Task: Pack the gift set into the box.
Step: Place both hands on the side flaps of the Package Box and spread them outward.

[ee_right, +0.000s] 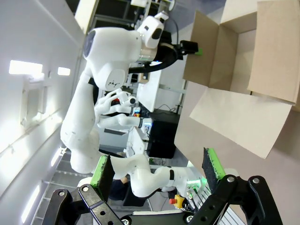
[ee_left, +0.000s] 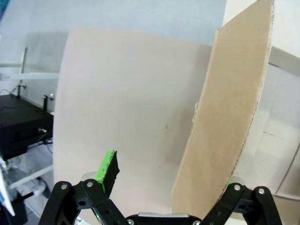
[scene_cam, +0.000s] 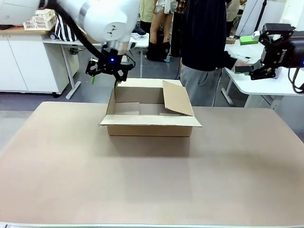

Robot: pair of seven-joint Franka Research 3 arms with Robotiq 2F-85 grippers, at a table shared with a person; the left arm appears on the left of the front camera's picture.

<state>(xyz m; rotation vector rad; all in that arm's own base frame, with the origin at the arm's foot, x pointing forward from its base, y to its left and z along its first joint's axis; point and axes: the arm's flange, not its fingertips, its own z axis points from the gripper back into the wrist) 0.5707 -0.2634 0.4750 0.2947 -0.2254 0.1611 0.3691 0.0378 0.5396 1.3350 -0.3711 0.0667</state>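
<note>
The left end effector hangs spread wide at the far left corner of the box, holding nothing. In its own wrist view the left side flap stands upright between the two fingers, close to one of them and clear of the other; one green pad shows well apart from the cardboard, and the second pad is hidden behind the flap. Whether any pad touches the flap I cannot tell.

The right end effector is raised off to the right, above a neighbouring white desk and well apart from the box. Its wrist view shows its green pads wide apart with nothing between them.

The box sits on the table, toward its far middle, long axis running left to right across the front view. Its near flap lies folded outward and flat; the right flap leans inward over the opening. Inside I see only bare cardboard, no gift set anywhere on the table. A person stands just behind the box.

The left arm is much the nearer. The flap lies straight ahead of it, within its open span, so I judge the coming move to be closing on that flap or pushing it outward to keep the opening clear.
</note>
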